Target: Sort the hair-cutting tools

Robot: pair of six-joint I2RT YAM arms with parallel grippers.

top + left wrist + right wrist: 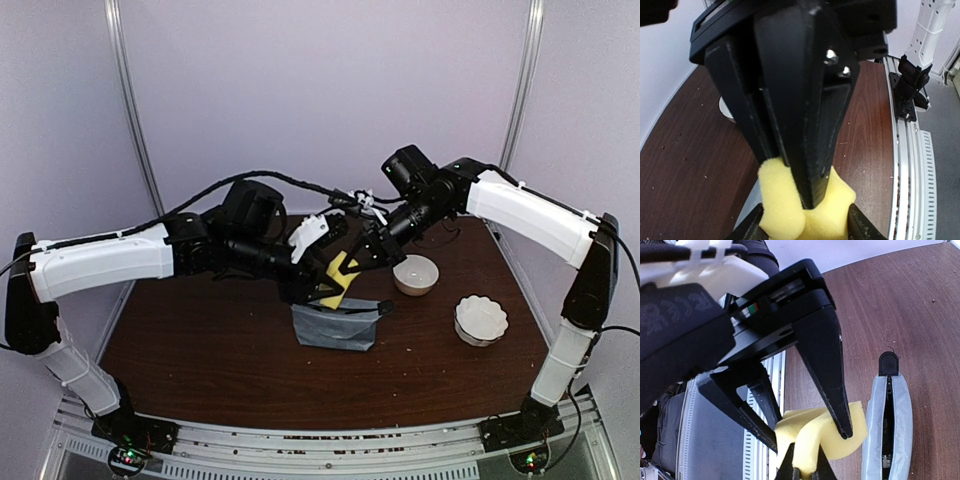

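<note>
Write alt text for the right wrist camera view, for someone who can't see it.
The right gripper pinches a yellow sponge at the bottom of the frame, while the left gripper straddles it from above. To the right, a grey pouch sits with its zip open on the brown table.

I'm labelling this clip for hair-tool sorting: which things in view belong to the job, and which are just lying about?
In the job:
- yellow foam block, pinched by the right gripper, with the left gripper straddling it
- grey zip pouch, unzipped, below it
- no hair-cutting tool shows

Lying about:
- plain white bowl
- fluted white bowl
</note>
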